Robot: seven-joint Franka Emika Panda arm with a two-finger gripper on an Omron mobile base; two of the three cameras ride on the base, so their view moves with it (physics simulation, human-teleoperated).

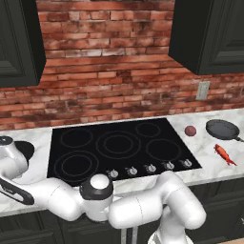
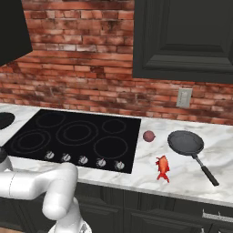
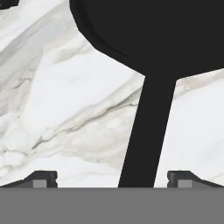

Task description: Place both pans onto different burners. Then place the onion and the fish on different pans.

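Observation:
The larger matte black pan [image 3: 153,26] lies on the white marble counter left of the cooktop, with its straight handle [image 3: 146,131] running down between my fingertips. My gripper [image 3: 113,179] hangs open above that handle, a tip on either side and neither touching. The same pan shows at the far left behind my arm [image 1: 26,150] and at the left edge [image 2: 4,119]. Grey ring burners [image 1: 118,144] mark the black glass cooktop [image 2: 73,136]. To its right lie the maroon onion [image 1: 190,130], the smaller pan [image 1: 222,128] and the orange fish [image 1: 224,154].
Silver knobs [image 1: 150,167] line the cooktop's front edge. A brick wall with an outlet [image 1: 203,90] runs behind the counter, and dark cabinets [image 1: 209,33] hang above on both sides. My white arm [image 1: 143,205] stretches left along the counter front.

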